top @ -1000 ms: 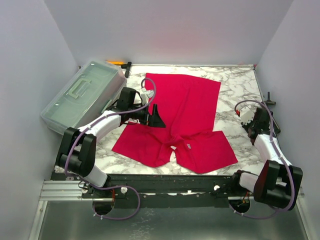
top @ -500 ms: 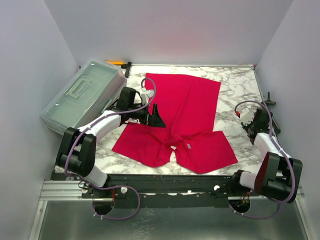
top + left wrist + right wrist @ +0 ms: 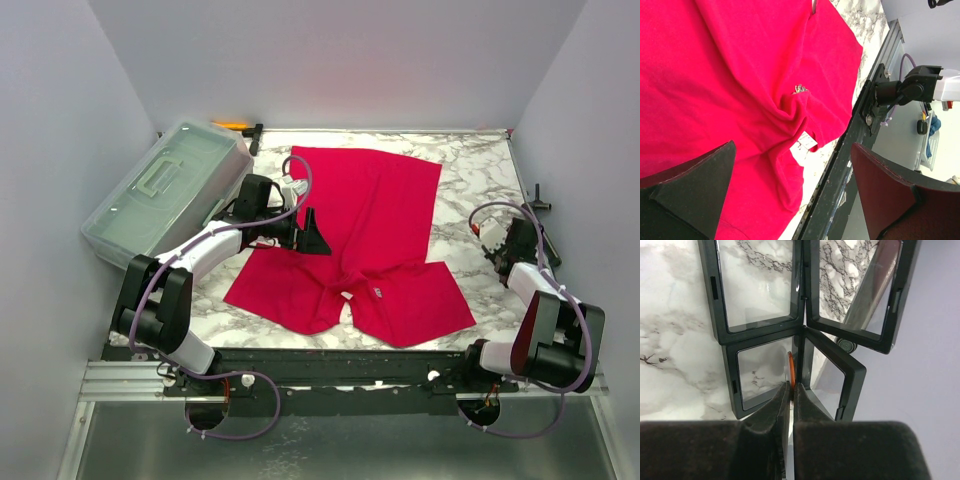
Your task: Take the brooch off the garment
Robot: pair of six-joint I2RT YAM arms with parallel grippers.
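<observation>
The red T-shirt garment (image 3: 380, 210) lies spread on the marble table, bunched near its neck. In the left wrist view (image 3: 730, 75) a small metallic brooch (image 3: 800, 89) sits on the bunched folds, with the white label (image 3: 808, 142) just below it. My left gripper (image 3: 312, 240) is open and empty, hovering over the shirt's left part; its fingers (image 3: 690, 195) frame the neck area. My right gripper (image 3: 497, 235) is at the far right of the table, off the shirt. Its jaws are pinched on a thin orange piece (image 3: 790, 367) over black-framed clear cases (image 3: 760, 285).
A clear plastic toolbox (image 3: 165, 190) stands at the back left beside my left arm. A black clamp (image 3: 255, 135) and an orange-handled tool (image 3: 232, 125) lie at the back edge. The black front rail (image 3: 330, 360) borders the table. Grey walls close in both sides.
My right arm's forearm and elbow have shifted slightly toward the back; its gripper stays over the black cases. My left arm and the shirt have not moved.
</observation>
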